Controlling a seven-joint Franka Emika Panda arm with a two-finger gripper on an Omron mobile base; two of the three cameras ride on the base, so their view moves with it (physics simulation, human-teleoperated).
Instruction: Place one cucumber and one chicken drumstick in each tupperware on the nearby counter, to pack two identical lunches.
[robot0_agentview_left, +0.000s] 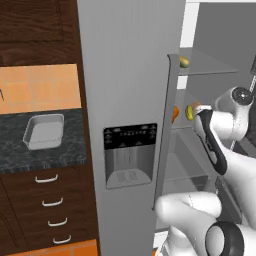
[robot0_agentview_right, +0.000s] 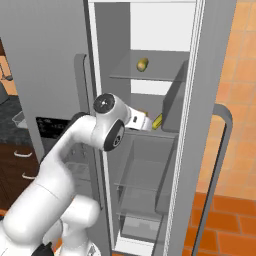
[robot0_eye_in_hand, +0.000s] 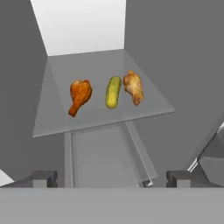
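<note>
No legible text anywhere. The fridge's dispenser panel (robot0_agentview_left: 129, 136) carries rows of tiny pale marks, too small and blurred to read. No labels, brands or nos. on anything else.

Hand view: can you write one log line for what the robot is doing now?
gripper: open, holding nothing | fridge shelf: cucumber between chicken drumstick and chicken wing | tupperware: on counter

Flat, even rendered light fills all three views, with no glare and only faint, soft shading. The fridge's white back wall (robot0_eye_in_hand: 81, 26) is the brightest patch in the hand view. Edges look slightly jagged and coarse at this resolution; nothing is defocused or warped near the borders.
</note>
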